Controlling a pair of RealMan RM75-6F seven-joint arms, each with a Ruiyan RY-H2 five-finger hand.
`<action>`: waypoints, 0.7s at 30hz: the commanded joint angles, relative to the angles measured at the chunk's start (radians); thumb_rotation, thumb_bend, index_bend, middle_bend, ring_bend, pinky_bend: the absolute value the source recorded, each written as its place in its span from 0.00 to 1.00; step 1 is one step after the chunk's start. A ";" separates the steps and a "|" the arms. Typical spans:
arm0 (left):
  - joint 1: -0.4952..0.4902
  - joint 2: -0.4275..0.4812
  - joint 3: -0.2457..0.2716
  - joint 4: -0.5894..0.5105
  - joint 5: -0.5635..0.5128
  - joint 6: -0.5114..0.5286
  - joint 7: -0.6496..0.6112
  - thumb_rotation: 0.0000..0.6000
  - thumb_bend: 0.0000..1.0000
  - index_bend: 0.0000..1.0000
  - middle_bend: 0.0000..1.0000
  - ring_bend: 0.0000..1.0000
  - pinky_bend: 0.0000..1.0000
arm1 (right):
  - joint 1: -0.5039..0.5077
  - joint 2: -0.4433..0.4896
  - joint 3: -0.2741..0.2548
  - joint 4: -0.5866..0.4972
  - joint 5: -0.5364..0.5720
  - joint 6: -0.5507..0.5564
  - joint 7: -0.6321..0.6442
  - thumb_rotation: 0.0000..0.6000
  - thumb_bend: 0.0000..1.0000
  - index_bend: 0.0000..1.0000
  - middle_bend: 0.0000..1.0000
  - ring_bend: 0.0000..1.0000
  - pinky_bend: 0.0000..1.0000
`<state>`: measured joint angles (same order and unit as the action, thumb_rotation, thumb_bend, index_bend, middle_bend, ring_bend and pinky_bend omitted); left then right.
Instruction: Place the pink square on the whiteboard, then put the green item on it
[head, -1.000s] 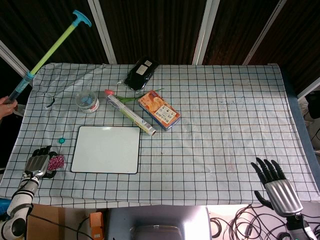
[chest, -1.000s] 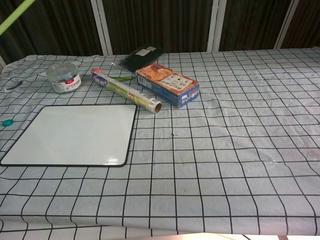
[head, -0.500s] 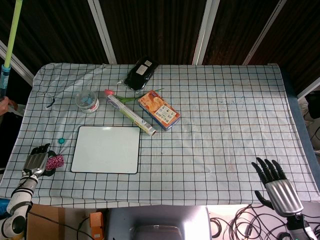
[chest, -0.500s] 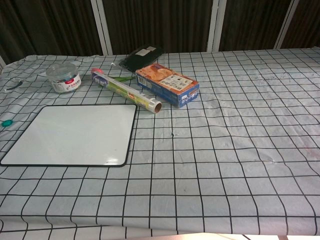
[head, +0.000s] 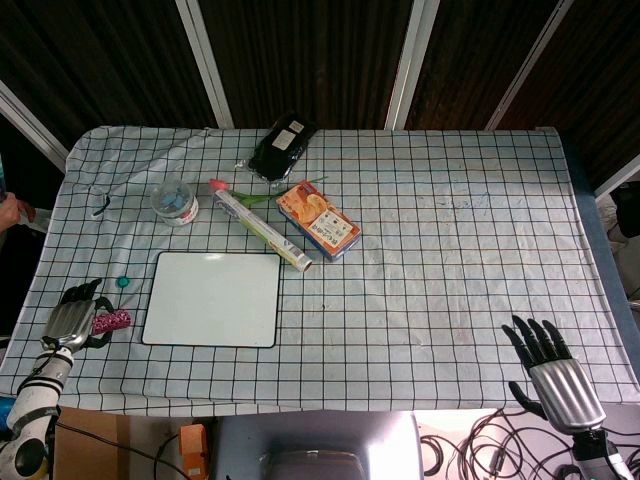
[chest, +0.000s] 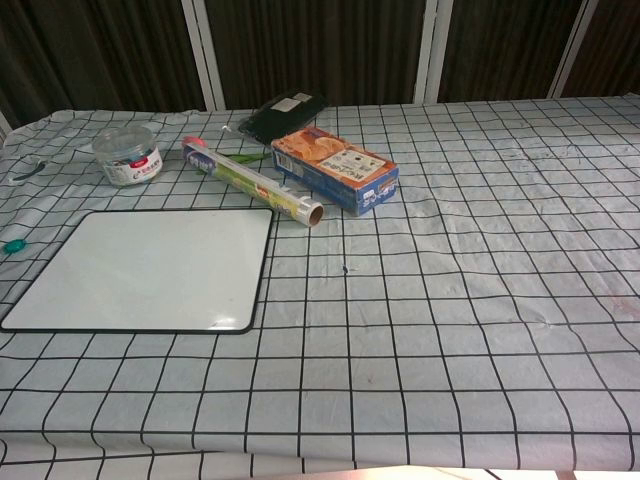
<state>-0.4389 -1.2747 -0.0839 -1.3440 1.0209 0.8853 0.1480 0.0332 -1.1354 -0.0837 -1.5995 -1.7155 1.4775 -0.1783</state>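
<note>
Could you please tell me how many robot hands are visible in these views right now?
2. The left hand is at the table's near-left edge, against a pink item. The right hand is off the near-right corner, fingers spread, holding nothing. The chest view shows neither.

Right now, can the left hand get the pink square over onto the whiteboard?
Probably yes. The left hand sits at the pink square, just left of the whiteboard, with only bare cloth between them. Whether it firmly grips the square is hard to tell.
</note>
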 joint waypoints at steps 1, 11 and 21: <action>-0.001 0.046 -0.038 -0.088 0.044 0.011 -0.102 1.00 0.32 0.44 0.04 0.00 0.00 | 0.000 0.001 -0.002 0.000 -0.004 0.001 0.001 1.00 0.25 0.00 0.00 0.00 0.05; -0.027 0.046 -0.032 -0.072 0.185 -0.066 -0.306 1.00 0.33 0.45 0.06 0.00 0.00 | -0.003 0.010 -0.001 0.003 -0.004 0.012 0.022 1.00 0.25 0.00 0.00 0.00 0.05; -0.030 0.021 -0.017 -0.073 0.222 -0.045 -0.320 1.00 0.33 0.46 0.06 0.00 0.00 | -0.005 0.012 -0.002 0.004 -0.007 0.017 0.027 1.00 0.25 0.00 0.00 0.00 0.05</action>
<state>-0.4687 -1.2529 -0.1011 -1.4177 1.2419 0.8390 -0.1727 0.0284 -1.1236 -0.0853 -1.5954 -1.7231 1.4948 -0.1517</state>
